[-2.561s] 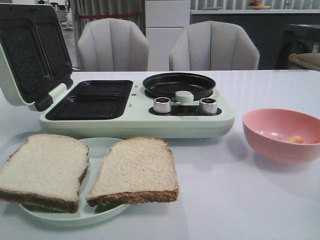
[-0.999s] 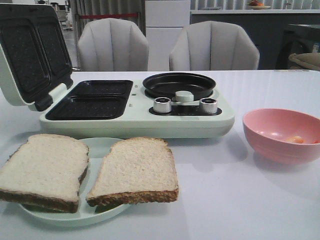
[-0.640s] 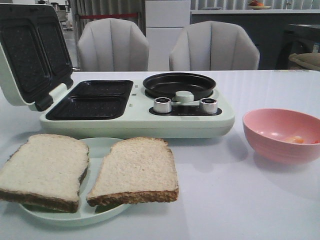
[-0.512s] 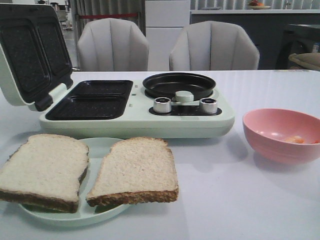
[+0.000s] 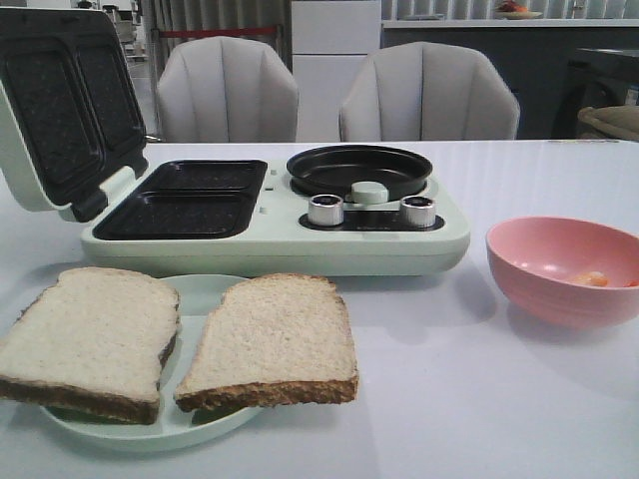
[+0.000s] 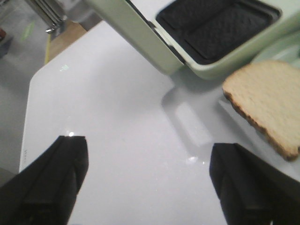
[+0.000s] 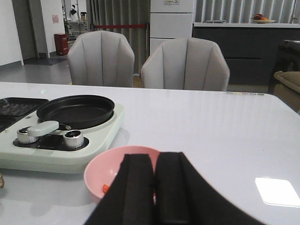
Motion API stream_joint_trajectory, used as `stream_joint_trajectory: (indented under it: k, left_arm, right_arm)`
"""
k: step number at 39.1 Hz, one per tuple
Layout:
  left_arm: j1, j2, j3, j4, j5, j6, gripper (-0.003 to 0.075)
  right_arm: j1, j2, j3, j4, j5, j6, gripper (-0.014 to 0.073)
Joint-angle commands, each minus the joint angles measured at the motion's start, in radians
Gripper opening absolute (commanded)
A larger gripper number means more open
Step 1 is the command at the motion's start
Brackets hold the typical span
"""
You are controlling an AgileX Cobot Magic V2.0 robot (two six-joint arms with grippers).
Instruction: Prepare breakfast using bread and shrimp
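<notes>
Two square slices of pale sandwich bread with brown crusts lie flat, side by side, on a pale green round plate (image 5: 205, 295) at the near left of the white surface (image 5: 479, 399): the left slice (image 5: 88, 337) and the right slice (image 5: 272, 334), their inner edges nearly touching. Two small orange-pink shrimp pieces rest inside the pink round bowl (image 5: 559, 289) to the right.

Bread slices (image 5: 180, 339): 2. Plate (image 5: 205, 294): 1. Pink bowl (image 5: 559, 269): 1. Shrimp (image 5: 596, 279) visible: 2. Breakfast maker (image 5: 270, 210): 1; knobs (image 5: 325, 210): 2. Chairs (image 5: 228, 90): 2.
</notes>
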Motion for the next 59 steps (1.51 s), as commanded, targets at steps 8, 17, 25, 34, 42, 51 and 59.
stream_joint_trajectory:
  k: [8,17,25,34,42,51,59]
  left_arm:
    - [-0.287,0.216,-0.033,0.201,0.065,-0.010,0.0586]
    - [-0.412,0.414,-0.033,0.345,0.054,-0.010,0.0586]
    - [-0.413,0.589,-0.033,0.427,0.031,-0.010,0.0586]
    - [-0.413,0.737,-0.073,0.491,-0.020,-0.010,0.0586]
    - [-0.413,0.869,-0.146,0.503,-0.020,-0.010,0.0586]
    - [-0.411,0.998,-0.211,0.526,0.059,-0.010,0.0586]
    - [-0.407,1.036,-0.228,0.538,0.061,-0.010,0.0584]
  right_arm:
    - [-0.006,-0.020,-0.016,-0.016,-0.089,-0.006,0.0161]
    - [-0.006,-0.020,-0.016,-0.016,-0.089,-0.006,0.0161]
    - [-0.006,-0.020,-0.016,-0.016,-0.089,-0.006,0.0161]
    - [-0.006,-0.020,-0.016,-0.016,-0.089,-0.006,0.0161]
    - [-0.006,-0.020,-0.016,-0.016,-0.089,-0.006,0.0161]
    - [-0.006,-0.020,-0.016,-0.016,-0.089,-0.006,0.0161]
    - [-0.006,-0.020,-0.016,-0.016,-0.089,-0.006,0.0161]
